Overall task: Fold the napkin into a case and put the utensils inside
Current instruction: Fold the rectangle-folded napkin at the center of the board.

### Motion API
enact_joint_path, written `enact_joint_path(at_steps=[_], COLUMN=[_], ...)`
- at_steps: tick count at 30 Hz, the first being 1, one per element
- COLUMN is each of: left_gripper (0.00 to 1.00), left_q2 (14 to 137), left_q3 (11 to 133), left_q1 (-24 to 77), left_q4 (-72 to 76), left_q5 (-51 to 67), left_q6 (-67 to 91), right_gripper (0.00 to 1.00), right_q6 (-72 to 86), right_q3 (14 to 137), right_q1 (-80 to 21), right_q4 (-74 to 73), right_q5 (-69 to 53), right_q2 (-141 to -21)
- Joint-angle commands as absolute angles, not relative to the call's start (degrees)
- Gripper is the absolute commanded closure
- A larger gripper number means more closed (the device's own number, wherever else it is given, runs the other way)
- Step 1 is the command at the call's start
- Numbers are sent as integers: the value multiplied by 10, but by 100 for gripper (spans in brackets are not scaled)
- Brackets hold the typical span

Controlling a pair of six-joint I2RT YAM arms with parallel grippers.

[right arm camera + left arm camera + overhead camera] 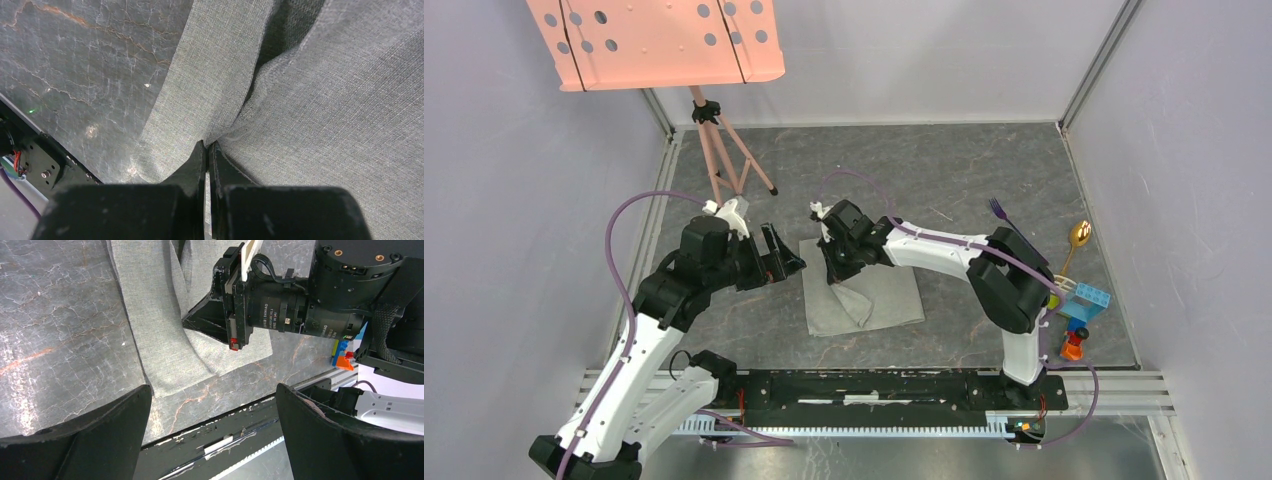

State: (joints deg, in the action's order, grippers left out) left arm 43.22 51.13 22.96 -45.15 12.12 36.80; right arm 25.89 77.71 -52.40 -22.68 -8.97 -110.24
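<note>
The grey napkin [894,296] lies on the marble table in front of both arms. Part of it is pulled up into a fold. My right gripper [836,276] is shut on that raised fold near the napkin's left side, and the cloth [325,100] bunches at its fingertips [207,146]. My left gripper [789,262] hovers open just left of the napkin, nothing between its fingers [214,405]. The left wrist view shows the napkin [155,315] and the right gripper [200,322] pinching it. A purple fork [999,210] and a gold-bowled spoon [1079,236] lie far right.
Colourful toy blocks [1080,310] sit at the right near the right arm's base, also seen as blocks [344,354] in the left wrist view. A salmon-pink perforated panel [659,40] on a tripod [724,160] stands back left. A black rail [874,385] runs along the near edge.
</note>
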Motion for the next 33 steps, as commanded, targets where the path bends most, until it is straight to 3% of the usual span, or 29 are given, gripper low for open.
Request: enact_joint_path(at_steps=[1,27,33], left_gripper=[0,0,0], left_q2=[427,423,419], left_q3=[521,525,521], left_q1=[230,230,231], left_q4=[-452,-465,-470], left_q5=[117,107,100], left_q6=[366,357,354], right_gripper=[100,99,59], right_q6=[274,296,309], right_q3=[804,842,835], right_q1=[-531,-541,-528], right_q4=[-207,-195,-157], right_q5=[-103,-108,-162], right_q2=[-1111,-1161,-1144])
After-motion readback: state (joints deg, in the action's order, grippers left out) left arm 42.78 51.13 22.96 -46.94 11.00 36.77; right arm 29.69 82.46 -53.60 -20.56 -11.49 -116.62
